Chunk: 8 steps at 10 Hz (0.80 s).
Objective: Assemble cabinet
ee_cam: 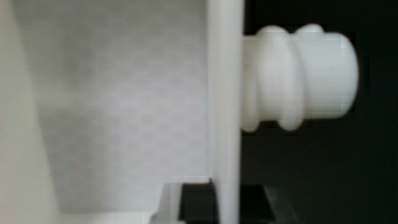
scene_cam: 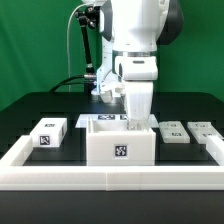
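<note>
1. Cabinet shell [scene_cam: 120,143]: white open-topped box, upright at the front middle of the black table [scene_cam: 30,105], tag on its near face, just behind the low white rim [scene_cam: 110,178].
2. In the wrist view, one thin wall of it seen edge-on, a ribbed white knob [ee_cam: 295,75] jutting from one side.
3. Gripper [ee_cam: 222,204] inside the shell's open top, dark fingertips [ee_cam: 187,203] against both faces of that wall, pinching it.
4. Tagged drawer block [scene_cam: 48,133] apart on the exterior view's left.
5. Flat white part [scene_cam: 175,134] and second flat part [scene_cam: 203,130] side by side on the exterior view's right.
</note>
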Available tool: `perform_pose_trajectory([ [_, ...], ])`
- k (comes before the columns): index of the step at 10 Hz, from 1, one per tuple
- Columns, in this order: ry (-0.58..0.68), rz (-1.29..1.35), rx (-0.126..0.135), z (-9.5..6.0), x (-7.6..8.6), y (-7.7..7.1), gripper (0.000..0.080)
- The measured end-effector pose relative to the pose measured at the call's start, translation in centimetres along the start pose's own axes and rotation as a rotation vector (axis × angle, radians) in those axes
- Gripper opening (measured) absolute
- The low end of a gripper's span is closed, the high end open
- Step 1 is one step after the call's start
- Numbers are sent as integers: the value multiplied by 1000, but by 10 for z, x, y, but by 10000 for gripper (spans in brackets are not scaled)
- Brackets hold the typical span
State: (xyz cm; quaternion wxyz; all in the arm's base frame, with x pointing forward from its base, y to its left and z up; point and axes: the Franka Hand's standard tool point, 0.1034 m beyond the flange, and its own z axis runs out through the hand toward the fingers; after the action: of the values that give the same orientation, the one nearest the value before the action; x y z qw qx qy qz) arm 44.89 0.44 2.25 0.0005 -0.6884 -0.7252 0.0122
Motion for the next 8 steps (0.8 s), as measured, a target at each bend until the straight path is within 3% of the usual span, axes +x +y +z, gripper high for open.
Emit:
perform_pose_trajectory([
  [8, 44, 46, -52, -3, 82, 51, 34],
])
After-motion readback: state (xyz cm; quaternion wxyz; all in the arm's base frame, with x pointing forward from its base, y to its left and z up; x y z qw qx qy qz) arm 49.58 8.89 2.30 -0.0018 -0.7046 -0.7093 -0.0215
